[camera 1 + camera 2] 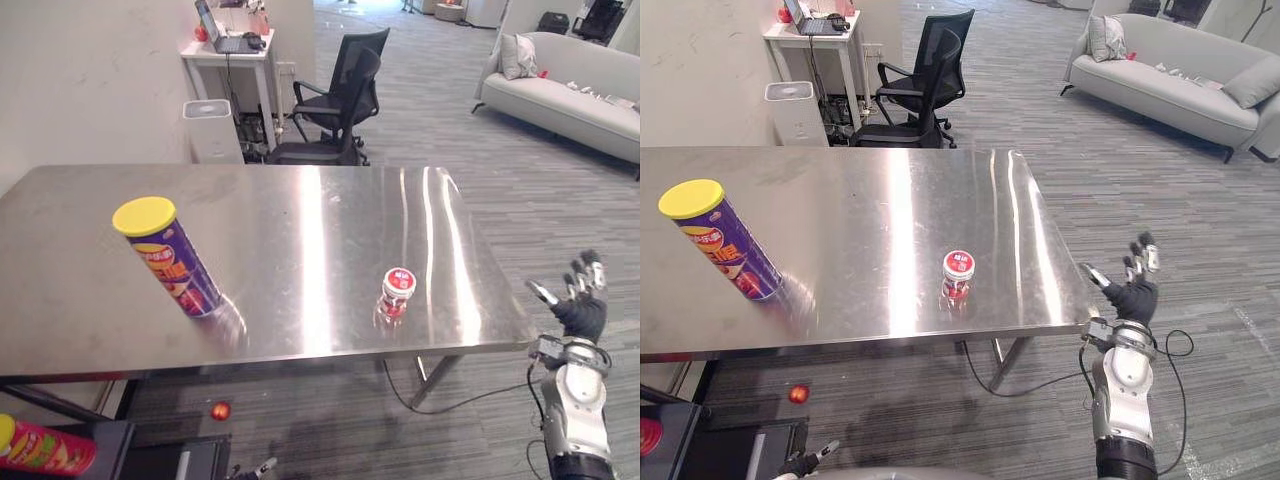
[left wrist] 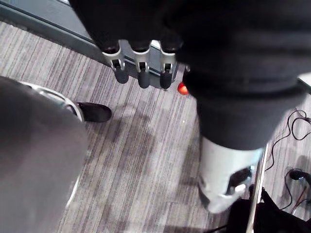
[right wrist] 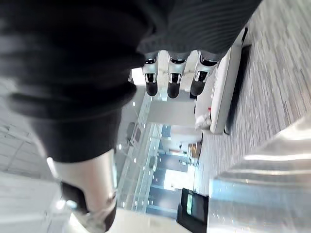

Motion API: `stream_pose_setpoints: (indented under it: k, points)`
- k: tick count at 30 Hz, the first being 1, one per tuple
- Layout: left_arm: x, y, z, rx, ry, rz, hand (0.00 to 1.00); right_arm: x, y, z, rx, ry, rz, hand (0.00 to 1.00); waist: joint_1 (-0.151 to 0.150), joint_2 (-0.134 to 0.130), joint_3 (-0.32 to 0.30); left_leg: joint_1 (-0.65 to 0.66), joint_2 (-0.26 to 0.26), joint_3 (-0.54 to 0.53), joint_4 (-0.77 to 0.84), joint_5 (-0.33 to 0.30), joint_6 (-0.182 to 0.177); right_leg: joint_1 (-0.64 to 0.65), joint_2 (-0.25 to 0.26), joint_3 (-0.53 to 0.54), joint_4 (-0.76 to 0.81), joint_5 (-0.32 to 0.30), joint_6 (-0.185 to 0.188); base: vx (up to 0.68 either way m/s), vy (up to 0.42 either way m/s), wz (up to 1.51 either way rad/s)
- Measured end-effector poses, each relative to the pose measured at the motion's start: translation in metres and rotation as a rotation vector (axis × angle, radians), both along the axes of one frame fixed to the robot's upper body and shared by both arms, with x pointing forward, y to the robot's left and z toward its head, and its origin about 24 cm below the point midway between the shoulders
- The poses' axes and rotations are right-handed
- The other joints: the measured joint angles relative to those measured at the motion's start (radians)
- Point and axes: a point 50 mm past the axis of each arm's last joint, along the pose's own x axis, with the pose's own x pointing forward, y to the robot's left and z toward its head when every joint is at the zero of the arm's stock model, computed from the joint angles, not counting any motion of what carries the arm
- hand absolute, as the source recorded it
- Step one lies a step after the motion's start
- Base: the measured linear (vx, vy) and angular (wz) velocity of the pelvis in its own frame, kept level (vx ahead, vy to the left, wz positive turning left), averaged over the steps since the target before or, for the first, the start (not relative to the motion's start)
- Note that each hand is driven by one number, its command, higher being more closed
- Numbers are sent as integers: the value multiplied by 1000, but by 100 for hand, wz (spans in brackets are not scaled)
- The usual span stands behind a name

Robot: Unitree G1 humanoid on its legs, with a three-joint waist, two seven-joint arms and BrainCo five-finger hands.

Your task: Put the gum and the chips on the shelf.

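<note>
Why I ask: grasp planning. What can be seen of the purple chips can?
The tall purple cylindrical chips can has a flat yellow lid, shut, and a printed wrap with red and yellow graphics. It stands on its base on the shiny steel table, toward its left front part. Only the table touches it; the small red-and-white gum jar stands apart, to its right.

My right hand (image 1: pixel 1133 295), fingers spread, hangs just off the right edge of the table (image 1: pixel 300 200), near its front corner. From it the gum jar (image 1: pixel 397 293) sits at about nine o'clock, with bare steel between and nothing in the way. The top is free all round the jar. The chips can (image 1: pixel 170 258) stands well apart at the jar's nine o'clock. My left hand (image 2: pixel 141 73) is low, in front of the table and beneath its top. A red ball (image 1: pixel 220 410) lies on the floor nearby.
</note>
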Motion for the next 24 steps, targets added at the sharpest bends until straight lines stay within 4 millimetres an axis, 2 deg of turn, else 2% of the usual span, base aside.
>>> stream_pose_setpoints:
  k: [5, 15, 19, 24]
  points:
    - [-1, 1, 0, 10, 3, -12, 0, 8, 12, 6, -99, 44, 208, 0, -6, 7, 1, -19, 1, -22, 0, 1, 1, -14, 1, -9, 1, 9, -6, 4, 3, 7]
    - [-3, 2, 0, 16, 14, -19, 0, 13, 28, 7, -152, 103, 424, 0, -7, 26, 15, -39, -12, -76, -3, 15, 16, -17, -9, -38, 1, 17, -6, -55, 7, 9]
    - [-10, 3, -1, 28, 37, -47, 0, 15, 41, 9, -183, 109, 528, 0, -7, 42, 15, -55, -13, -89, -5, 26, 20, -27, -9, -46, 2, 17, -6, -52, -6, 5]
    - [-29, 3, -4, 30, 103, -77, 0, 18, 55, 6, -212, 136, 627, 0, -6, 44, 14, -65, -12, -103, -3, 31, 21, -28, -8, -60, 1, 17, -6, -9, -5, 8]
